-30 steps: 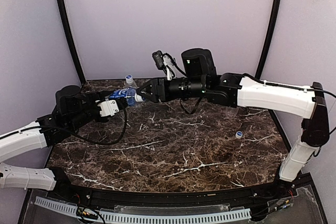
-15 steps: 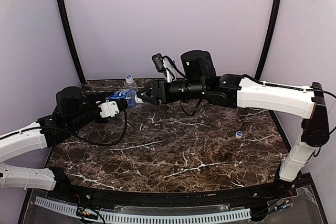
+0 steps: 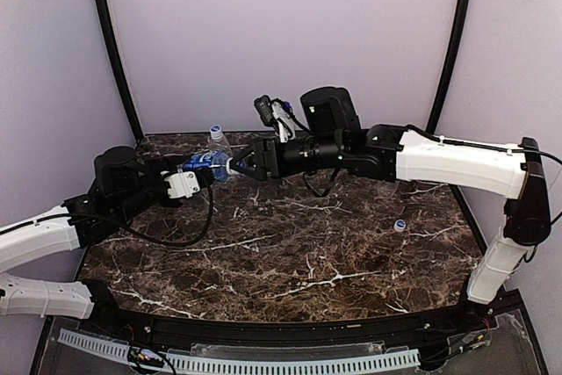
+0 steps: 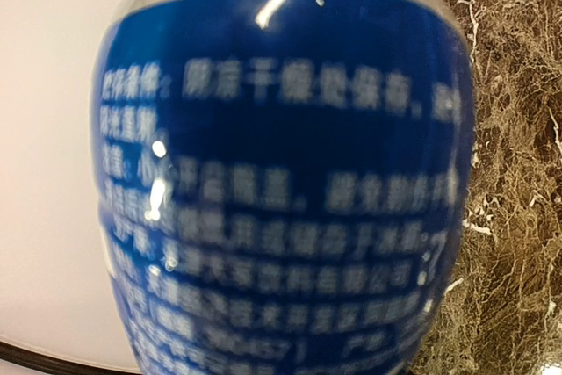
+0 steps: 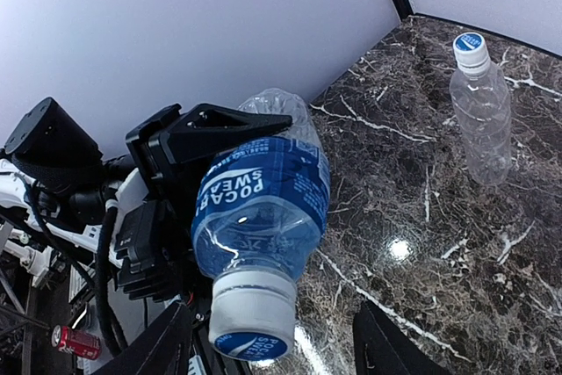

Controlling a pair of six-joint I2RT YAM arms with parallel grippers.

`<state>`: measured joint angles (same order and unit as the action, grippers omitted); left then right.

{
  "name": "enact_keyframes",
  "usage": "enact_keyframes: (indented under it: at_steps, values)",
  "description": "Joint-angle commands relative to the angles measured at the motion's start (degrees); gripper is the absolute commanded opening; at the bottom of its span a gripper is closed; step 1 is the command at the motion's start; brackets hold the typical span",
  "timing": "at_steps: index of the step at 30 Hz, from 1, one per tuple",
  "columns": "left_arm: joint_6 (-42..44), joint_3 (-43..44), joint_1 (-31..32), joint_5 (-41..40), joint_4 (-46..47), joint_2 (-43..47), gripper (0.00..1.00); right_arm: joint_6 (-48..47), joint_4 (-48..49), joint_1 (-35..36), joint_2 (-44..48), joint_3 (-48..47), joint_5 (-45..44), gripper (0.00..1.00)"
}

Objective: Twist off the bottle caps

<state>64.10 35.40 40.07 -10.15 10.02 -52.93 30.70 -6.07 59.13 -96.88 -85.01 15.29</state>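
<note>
Cap (image 5: pixel 253 322) still on bottle (image 5: pixel 263 208) left gripper (image 3: pixel 200 167) grips; right gripper (image 5: pixel 274 344) spread around it (one loose cap (image 3: pixel 399 226) on table (image 3: pixel 307 261)).

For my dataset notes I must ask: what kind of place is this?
Probably a robot test booth: plain pale walls enclose a marble-patterned table, the left arm and right arm are mounted at its near edge, and the left hand holds a blue-labelled bottle.
</note>
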Motion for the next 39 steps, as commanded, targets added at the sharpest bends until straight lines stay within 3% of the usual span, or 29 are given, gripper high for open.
enact_keyframes:
  at_steps: [1, 14, 20, 23, 26, 31, 34, 39]
  values:
    - [0.2, -0.6, 0.3, -0.3, 1.5, 0.3, 0.31, -0.3, -1.7, 0.0, -1.0, 0.7, -1.2, 0.62]
    - [0.2, -0.5, 0.3, -0.1, 1.6, 0.0, 0.31, -0.7, -1.4, 0.0, -2.6, -1.3, 1.4, 0.44]
    - [-0.3, -0.6, 0.3, 1.2, 0.7, 0.4, 0.31, -1.8, -1.1, 0.0, -1.8, -1.1, 0.6, 0.24]
    - [-2.6, 0.5, 0.3, 7.9, -6.8, 1.2, 0.31, -5.6, -1.2, 0.0, -1.2, -0.8, 1.3, 0.04]
    - [-5.6, 2.1, 0.3, 15.6, -16.7, 1.5, 0.30, -17.4, -2.6, 0.6, 0.4, 0.0, 4.2, 0.00]
    - [-12.6, 5.7, 0.3, 32.8, -34.4, 1.8, 0.28, -51.1, -11.1, 6.5, 4.0, 3.4, 5.5, 0.00]
    - [-18.0, 6.4, 0.3, 41.0, -39.4, 1.7, 0.26, -69.2, -16.0, 9.7, 4.1, 3.8, 1.4, 0.00]
    - [-28.1, 5.4, 0.3, 51.1, -40.6, 2.3, 0.25, -84.3, -21.7, 12.4, 2.2, 0.1, -7.4, 0.00]
